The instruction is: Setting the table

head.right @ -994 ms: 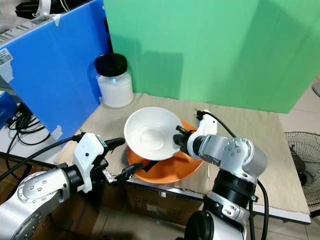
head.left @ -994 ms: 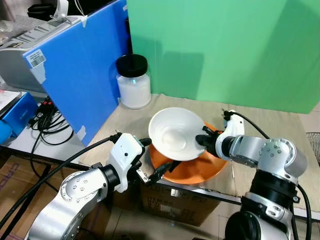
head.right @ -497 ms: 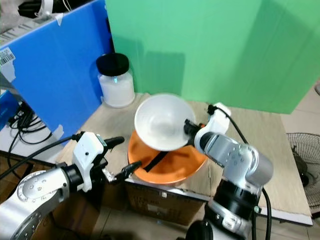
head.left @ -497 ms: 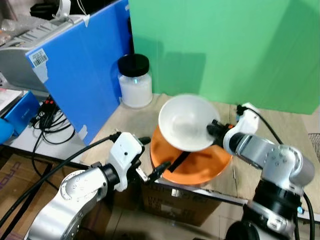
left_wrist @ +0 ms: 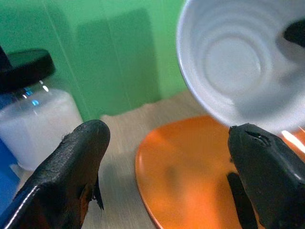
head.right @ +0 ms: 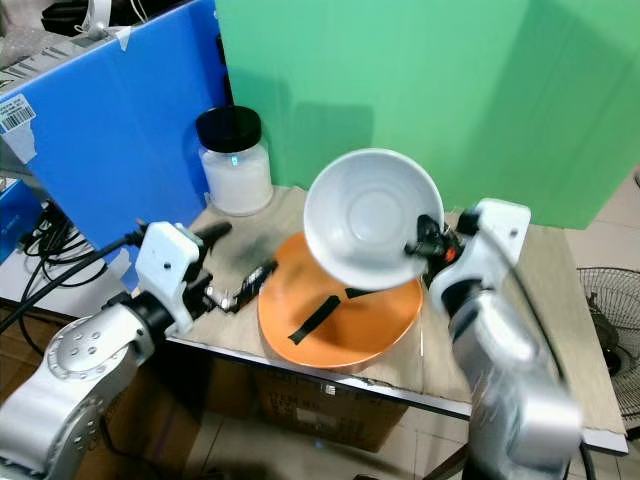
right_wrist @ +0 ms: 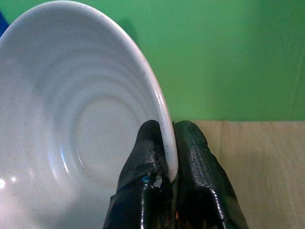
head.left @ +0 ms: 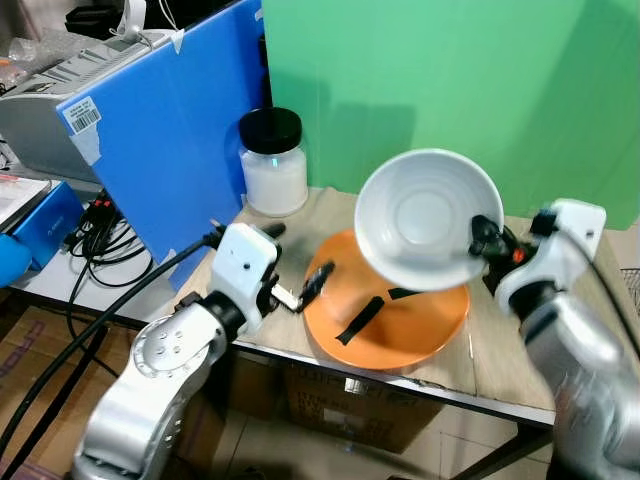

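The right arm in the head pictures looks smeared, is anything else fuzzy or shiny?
In the right eye view the right arm is motion-blurred; the white bowl stays fairly sharp. In the left wrist view the near fingers and bowl are soft, and the jar shows small glints.

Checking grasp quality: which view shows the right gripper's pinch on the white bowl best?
Right wrist view: the right gripper pinches the white bowl rim, one finger inside, one outside. The eye views show the whole tilted bowl lifted above the orange plate, the pinch small. The left wrist view shows the bowl's inside.
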Tool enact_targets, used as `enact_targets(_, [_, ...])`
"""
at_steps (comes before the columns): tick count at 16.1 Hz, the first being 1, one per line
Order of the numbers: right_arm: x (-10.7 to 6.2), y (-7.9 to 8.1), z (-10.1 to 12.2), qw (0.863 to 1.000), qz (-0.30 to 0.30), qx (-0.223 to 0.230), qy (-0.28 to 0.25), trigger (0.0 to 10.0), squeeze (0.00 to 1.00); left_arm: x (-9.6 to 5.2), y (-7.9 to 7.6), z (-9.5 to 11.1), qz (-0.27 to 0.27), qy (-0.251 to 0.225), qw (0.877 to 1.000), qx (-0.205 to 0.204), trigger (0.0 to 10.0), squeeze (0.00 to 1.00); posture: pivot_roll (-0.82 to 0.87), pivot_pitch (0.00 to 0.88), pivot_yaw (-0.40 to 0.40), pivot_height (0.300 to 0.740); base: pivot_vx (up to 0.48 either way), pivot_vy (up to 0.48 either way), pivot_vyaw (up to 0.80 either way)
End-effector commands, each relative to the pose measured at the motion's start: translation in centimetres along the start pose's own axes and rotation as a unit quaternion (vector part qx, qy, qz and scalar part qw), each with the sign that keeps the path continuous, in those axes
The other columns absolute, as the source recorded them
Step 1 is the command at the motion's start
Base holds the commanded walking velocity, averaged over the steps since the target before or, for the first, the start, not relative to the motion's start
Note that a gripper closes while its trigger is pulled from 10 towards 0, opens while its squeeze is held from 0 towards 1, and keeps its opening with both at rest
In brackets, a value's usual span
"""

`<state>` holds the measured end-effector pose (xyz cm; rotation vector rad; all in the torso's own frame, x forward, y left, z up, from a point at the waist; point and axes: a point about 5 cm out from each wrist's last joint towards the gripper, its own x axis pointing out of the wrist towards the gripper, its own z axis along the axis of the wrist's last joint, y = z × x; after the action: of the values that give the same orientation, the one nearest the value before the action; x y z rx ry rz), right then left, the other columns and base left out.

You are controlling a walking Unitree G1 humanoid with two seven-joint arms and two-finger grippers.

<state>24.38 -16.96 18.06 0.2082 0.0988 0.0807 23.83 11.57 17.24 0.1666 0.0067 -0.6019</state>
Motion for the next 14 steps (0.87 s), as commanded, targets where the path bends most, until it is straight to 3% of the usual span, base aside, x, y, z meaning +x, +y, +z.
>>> enact_targets(1, [-0.4,0.8,1.1,0.999,0.007,-0.010,-0.043,10.0,0.00,0.2,0.4,0.3,0.022,-0.007,1.000,0.008,10.0,0.00,0.05,0.012,0.030,0.740,0.000,0.000,-0.80])
enact_targets(6, [-0.8,1.2,0.9,0.997,-0.003,-0.015,-0.070,10.0,0.00,-0.3,1.3,0.0,0.086,-0.005,0.996,0.007,10.0,0.00,0.05,0.028,0.029,0.740,0.000,0.000,-0.80])
enact_targets(14, [-1.4,1.5,0.5,0.996,0.003,-0.010,-0.088,10.0,0.00,0.0,1.7,0.4,0.103,-0.016,0.995,0.009,10.0,0.00,0.04,0.023,0.032,0.740,0.000,0.000,-0.80])
